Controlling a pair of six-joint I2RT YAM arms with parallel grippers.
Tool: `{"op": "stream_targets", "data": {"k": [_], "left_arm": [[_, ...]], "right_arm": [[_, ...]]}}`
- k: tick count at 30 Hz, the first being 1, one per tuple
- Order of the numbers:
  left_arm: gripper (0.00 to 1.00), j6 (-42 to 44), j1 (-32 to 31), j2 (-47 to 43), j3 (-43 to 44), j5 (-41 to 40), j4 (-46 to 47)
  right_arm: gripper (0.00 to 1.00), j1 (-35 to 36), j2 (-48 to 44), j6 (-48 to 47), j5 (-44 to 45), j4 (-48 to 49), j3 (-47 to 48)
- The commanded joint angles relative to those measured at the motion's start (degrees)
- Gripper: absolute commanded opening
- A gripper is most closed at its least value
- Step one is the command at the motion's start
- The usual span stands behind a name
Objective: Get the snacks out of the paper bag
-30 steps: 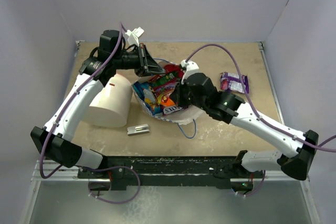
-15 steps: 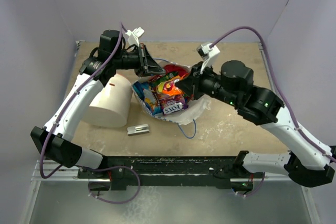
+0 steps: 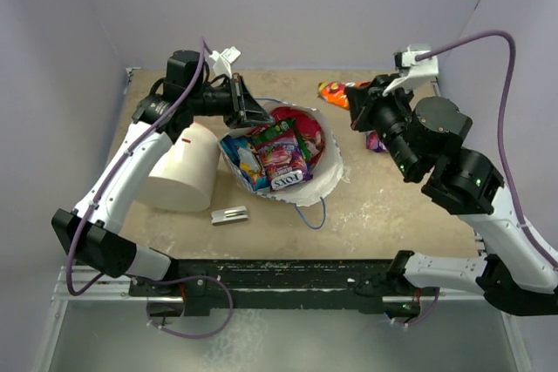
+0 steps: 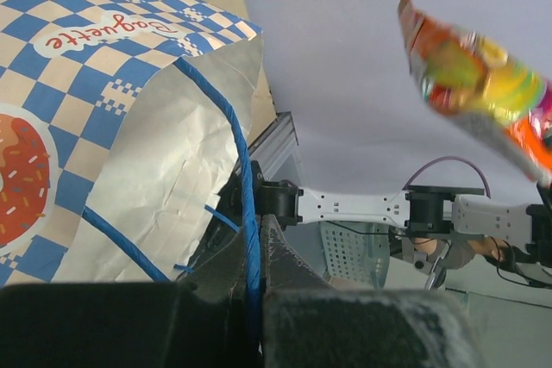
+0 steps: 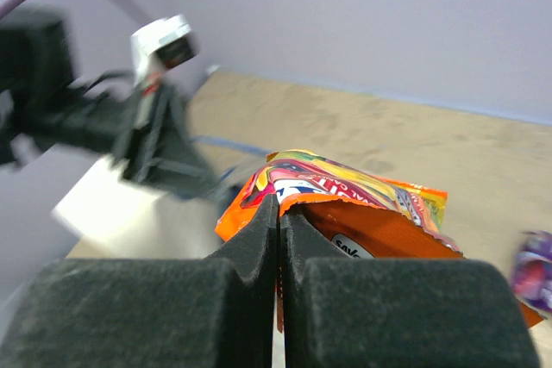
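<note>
Left gripper (image 3: pixel 258 116) was clamped on the blue string handle (image 4: pixel 250 213) of the paper bag (image 3: pixel 324 179) - probably pinning the mouth open, the bag standing mid-table with snacks (image 3: pixel 281 156) inside. Right gripper (image 3: pixel 354 99) was pinched on an orange packet (image 3: pixel 332 91), held aloft far-right - likely bound for the purple packet (image 3: pixel 375 141).

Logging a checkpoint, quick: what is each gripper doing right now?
Left gripper: closed on the paper bag's blue string handle.
Right gripper: closed on an orange snack packet, outside the bag.
</note>
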Motion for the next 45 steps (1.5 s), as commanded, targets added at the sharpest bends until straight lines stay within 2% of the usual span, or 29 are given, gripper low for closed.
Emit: {"op": "stream_targets", "data": {"k": [1,2,4,7,9,16,19,23,27,31,34,36,41,45], "left_arm": [[0.0,1.4,-0.4,0.2,0.9,1.6,0.7],[0.0,1.6,-0.4,0.4,1.1,1.5,0.7],[0.0,1.9,-0.4,0.8,1.4,1.5,0.2],[0.0,2.3,-0.4,1.3,1.6,1.3,-0.1],[0.0,2.5,-0.4,1.5,1.8,1.2,-0.3],[0.0,3.6,-0.4,1.4,2.0,0.3,-1.5],[0.0,3.9,-0.4,1.2,1.9,0.1,-1.6],[0.0,4.2,-0.4,1.4,2.0,0.4,-1.5],[0.0,4.3,-0.4,1.7,2.2,1.2,-1.4],[0.0,4.8,-0.4,1.7,2.3,1.7,-1.6],[0.0,5.0,-0.4,1.6,2.3,1.9,-1.6],[0.0,5.1,-0.4,1.6,2.4,2.0,-1.6],[0.0,5.3,-0.4,1.4,2.0,2.3,-1.4],[0.0,5.2,-0.4,1.4,1.8,2.4,-0.8]], "right_arm": [[0.0,-0.7,-0.7,-4.0,26.3,9.9,-1.4],[0.0,-1.9,-0.5,-5.0,28.5,11.2,-2.0],[0.0,-7.3,0.2,-5.2,26.2,11.9,-2.8],[0.0,-20.9,2.5,0.8,13.3,8.2,-3.7],[0.0,-27.3,4.2,3.3,5.9,7.1,-5.0],[0.0,-38.0,12.2,5.6,-4.6,3.8,-9.1],[0.0,-44.9,14.3,6.2,-14.2,4.5,-12.0],[0.0,-51.9,17.2,3.6,-31.3,7.4,-14.7],[0.0,-55.1,23.1,0.4,-39.6,6.9,-13.1],[0.0,-55.4,30.8,-5.1,-47.2,4.4,-7.8],[0.0,-55.5,35.8,-9.5,-47.6,-0.5,-3.1],[0.0,-55.5,37.4,-12.2,-44.3,-3.3,-1.5],[0.0,-56.2,38.8,-22.0,-36.4,-6.6,-4.6],[0.0,-60.3,37.7,-22.9,-40.0,-4.8,-10.5]]}}
